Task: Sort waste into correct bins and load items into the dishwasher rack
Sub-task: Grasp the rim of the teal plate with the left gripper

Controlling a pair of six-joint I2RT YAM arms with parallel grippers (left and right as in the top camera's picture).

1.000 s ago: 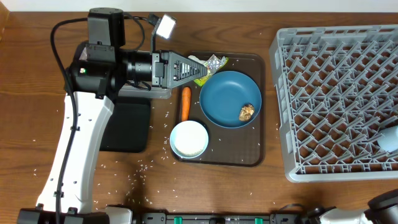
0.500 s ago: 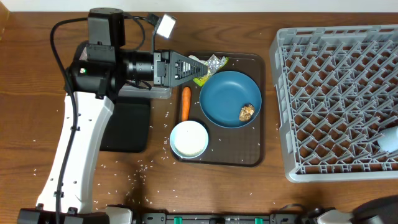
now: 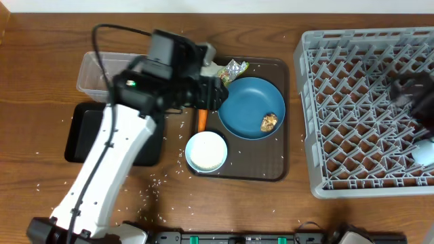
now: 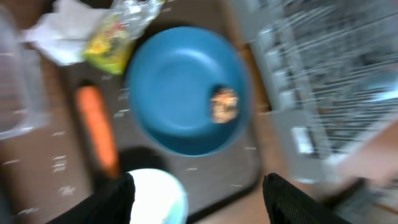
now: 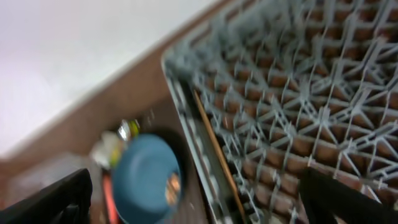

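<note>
My left gripper [image 3: 214, 95] [image 4: 202, 208] is open and empty above the brown serving tray [image 3: 271, 171]. Below it lie the orange carrot [image 3: 201, 119] [image 4: 99, 127], the white bowl [image 3: 206, 150] [image 4: 158, 199] and the dark-blue plate [image 3: 247, 105] [image 4: 180, 87] with the brown food lump [image 3: 270, 122] [image 4: 224, 104]. The white tissue [image 4: 59, 37] and the foil wrapper [image 3: 234, 68] [image 4: 118, 31] lie at the tray's far edge. My right gripper [image 3: 413, 102] [image 5: 196, 205] is open and empty, blurred, over the grey dishwasher rack [image 3: 366, 74] [image 5: 311, 93]. A light-blue cup [image 3: 426, 150] sits in the rack. The pink cup is out of view.
The clear tub [image 3: 95, 71] and the black tray [image 3: 85, 139] stand at the left, partly under my left arm. Rice grains [image 3: 157, 181] are scattered over the wooden table. The rack fills the right side.
My left arm has swung right, from over the clear tub to above the serving tray. My right arm has come into view over the rack.
</note>
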